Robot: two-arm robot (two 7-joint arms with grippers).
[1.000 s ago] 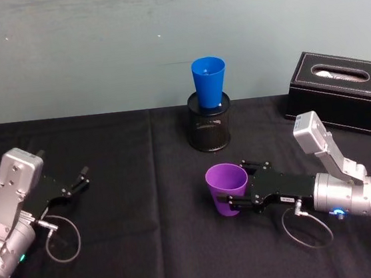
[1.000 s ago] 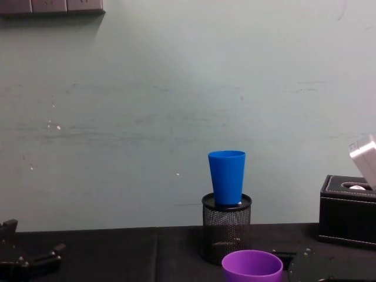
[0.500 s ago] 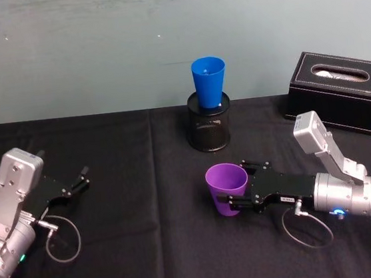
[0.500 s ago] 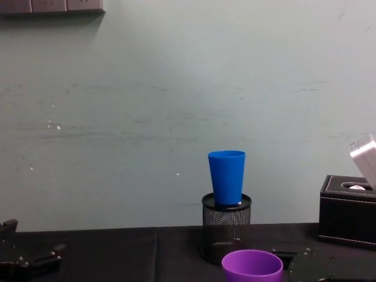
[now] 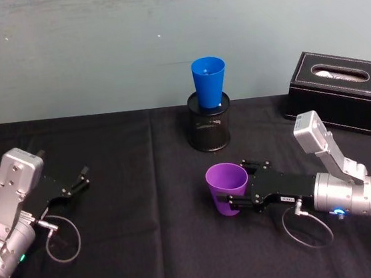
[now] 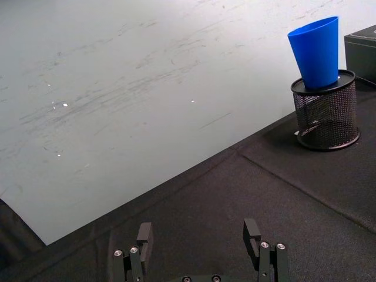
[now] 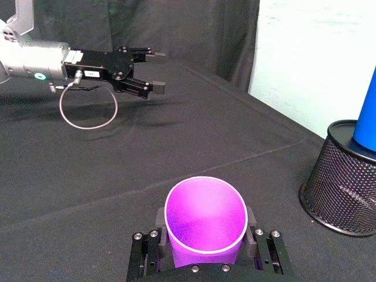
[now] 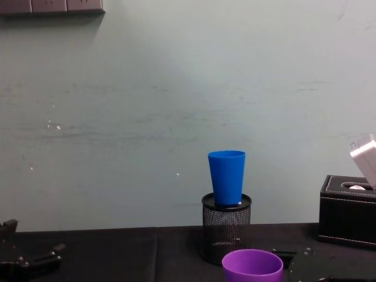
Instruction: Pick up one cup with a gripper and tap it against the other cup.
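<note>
The purple cup [image 5: 226,186] stands upright near the middle of the black table, with my right gripper [image 5: 235,188] shut on its sides, one jaw on each flank. The right wrist view shows the purple cup [image 7: 205,217] clamped between the black fingers [image 7: 251,226]. I cannot tell if its base touches the cloth. The blue cup [image 5: 208,80] sits upright on top of an upturned black mesh pen holder [image 5: 210,128] farther back, apart from the purple cup. From the chest, the blue cup [image 8: 227,176] rises behind the purple cup's rim [image 8: 252,265]. My left gripper [image 5: 81,179] rests open at the far left.
A black tissue box [image 5: 344,90] stands at the back right, close behind my right arm. A pale wall bounds the table's far edge. Black cloth lies bare between the two arms and to the left of the pen holder [image 6: 326,114].
</note>
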